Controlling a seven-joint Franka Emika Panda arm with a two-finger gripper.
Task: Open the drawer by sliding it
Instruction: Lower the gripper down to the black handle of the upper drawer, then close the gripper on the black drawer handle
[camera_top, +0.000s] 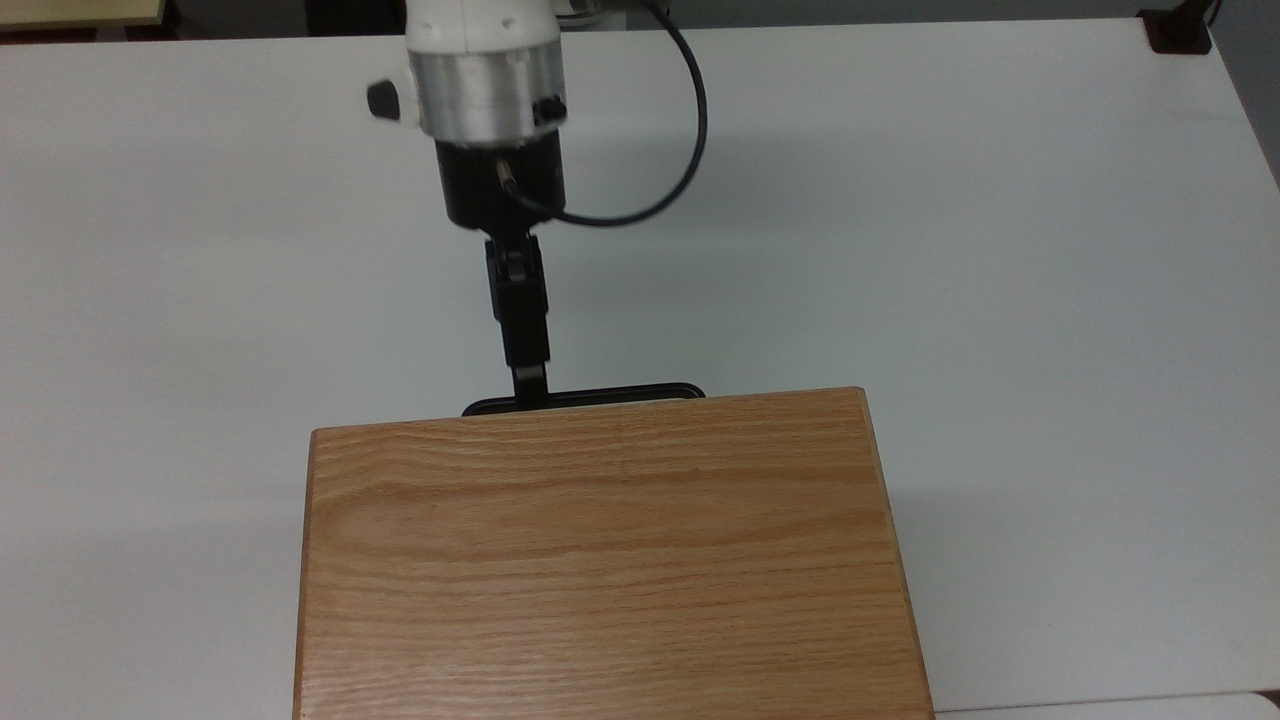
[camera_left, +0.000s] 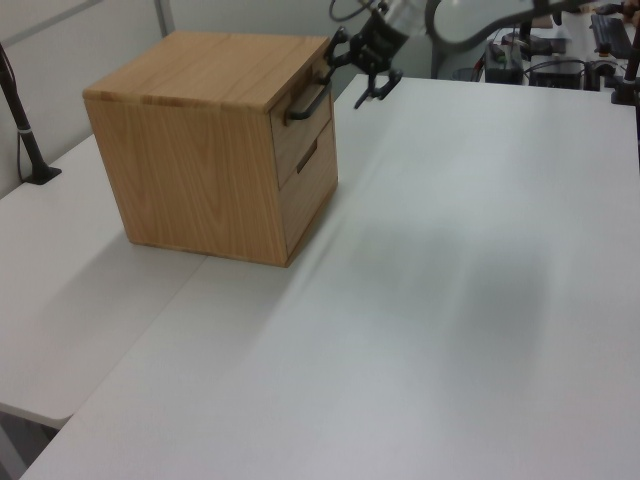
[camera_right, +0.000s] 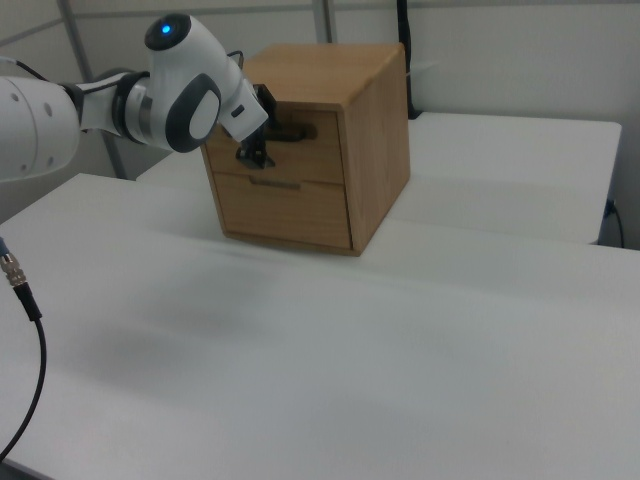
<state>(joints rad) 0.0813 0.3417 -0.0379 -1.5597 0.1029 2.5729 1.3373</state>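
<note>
gripper (camera_left: 358, 74) is spread wide at the drawer (camera_left: 298, 131) handle (camera_top: 583, 398), holding nothing; bar should be straddled, clamped, pulled straight out.

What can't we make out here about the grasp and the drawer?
- Top view: the cabinet top hides the drawer front; just the handle peeks out.
- Right view: the arm's wrist covers the gripper, so contact with the handle is unclear.
- Left view: the gripper at the handle is too small to judge contact.
</note>
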